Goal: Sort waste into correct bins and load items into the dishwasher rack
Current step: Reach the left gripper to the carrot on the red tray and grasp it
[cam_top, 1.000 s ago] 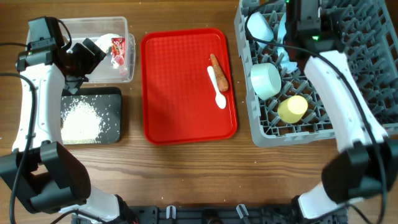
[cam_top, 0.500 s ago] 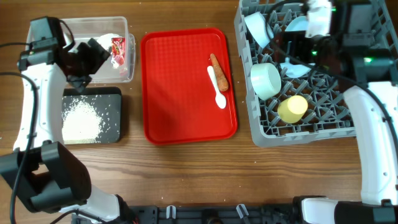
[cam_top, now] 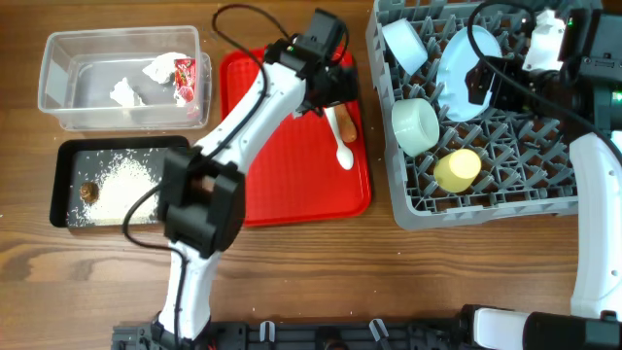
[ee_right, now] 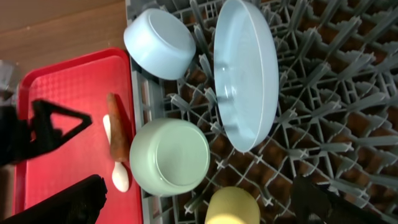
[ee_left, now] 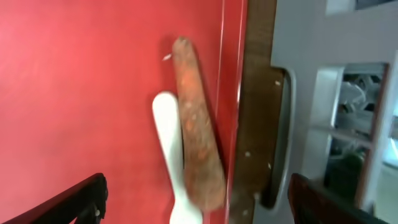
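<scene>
One carrot (ee_left: pixel 198 137) points its narrow tip toward the tray's (ee_left: pixel 81 93) far rim, beneath the released left end effector (ee_left: pixel 199 188).

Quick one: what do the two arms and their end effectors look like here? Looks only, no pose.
The left arm and right arm both have white shell links with black joint housings. A thin black cable loops off the left wrist, and another cable off the right. The left end effector and right end effector each have two black, angular fingers. No markings are legible.
</scene>
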{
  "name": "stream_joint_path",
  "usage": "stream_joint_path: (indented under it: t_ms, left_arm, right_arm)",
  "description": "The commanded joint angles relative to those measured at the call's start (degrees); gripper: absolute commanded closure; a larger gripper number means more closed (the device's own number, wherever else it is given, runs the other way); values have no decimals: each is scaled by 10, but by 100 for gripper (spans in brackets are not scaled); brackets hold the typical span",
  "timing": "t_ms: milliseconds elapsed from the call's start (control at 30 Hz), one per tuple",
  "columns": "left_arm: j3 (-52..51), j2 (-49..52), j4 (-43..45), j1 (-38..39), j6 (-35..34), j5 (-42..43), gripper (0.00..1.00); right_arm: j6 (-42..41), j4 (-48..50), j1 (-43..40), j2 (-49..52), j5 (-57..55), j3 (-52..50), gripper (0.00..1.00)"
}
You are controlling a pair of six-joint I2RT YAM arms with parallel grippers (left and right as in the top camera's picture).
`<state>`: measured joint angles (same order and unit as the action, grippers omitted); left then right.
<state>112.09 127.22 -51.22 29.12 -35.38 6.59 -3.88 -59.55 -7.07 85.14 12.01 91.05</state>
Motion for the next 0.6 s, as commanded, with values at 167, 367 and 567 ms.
stream_joint_path:
  t_ms: [167,367,567]
  left_arm:
    - [16,97,62,22,52,-61,25]
    - [15,128,82,33,54,-63,37]
    - [16,131,36,28,54,-108,50]
  right_arm:
    - [-7,-9,-2,-11,9,0,2]
    - [-6,-10,-2,-11,9,0,2]
    - [-6,-10,-2,-11,1,0,2]
